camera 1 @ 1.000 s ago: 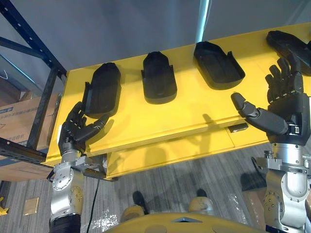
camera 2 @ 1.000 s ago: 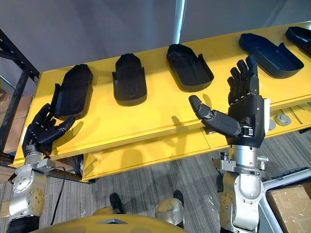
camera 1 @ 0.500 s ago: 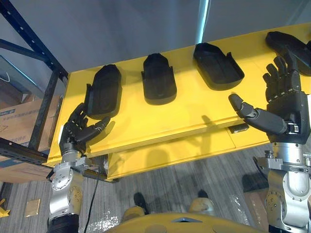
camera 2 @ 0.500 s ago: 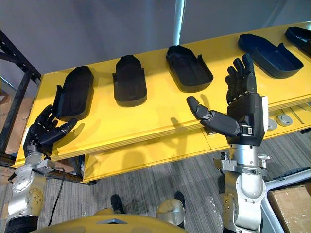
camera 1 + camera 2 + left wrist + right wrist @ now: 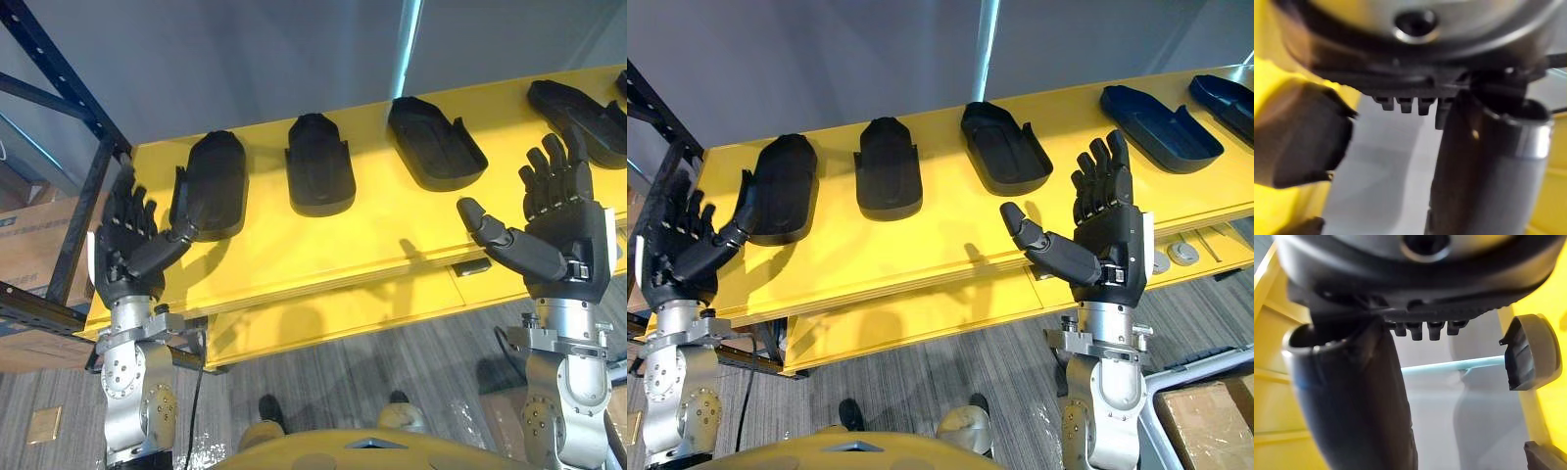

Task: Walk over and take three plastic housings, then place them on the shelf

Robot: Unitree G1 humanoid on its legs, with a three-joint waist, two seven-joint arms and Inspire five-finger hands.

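Several black plastic housings lie in a row on the yellow table [image 5: 372, 230]: one at the left [image 5: 211, 181], one in the middle [image 5: 318, 162], a third [image 5: 436, 142] and a fourth [image 5: 578, 108] further right. My left hand [image 5: 127, 245] stands open and upright at the table's left end. Its thumb tip reaches the left housing's near edge, and I cannot tell whether they touch. My right hand [image 5: 554, 235] is open over the table's front edge, below the third and fourth housings, holding nothing. The left wrist view shows a housing [image 5: 1303, 132] past the thumb [image 5: 1488, 166].
A dark blue shelf rack [image 5: 59, 108] stands left of the table, with a cardboard box [image 5: 39, 255] behind it. A lower yellow tier [image 5: 333, 313] juts out under the tabletop. Small round parts [image 5: 1182, 253] lie on it at the right. Another box [image 5: 1205, 421] sits on the floor.
My left hand has stayed at the table's front left corner and turned more upright beside the left housing. The right hand has stayed open and nearly still.
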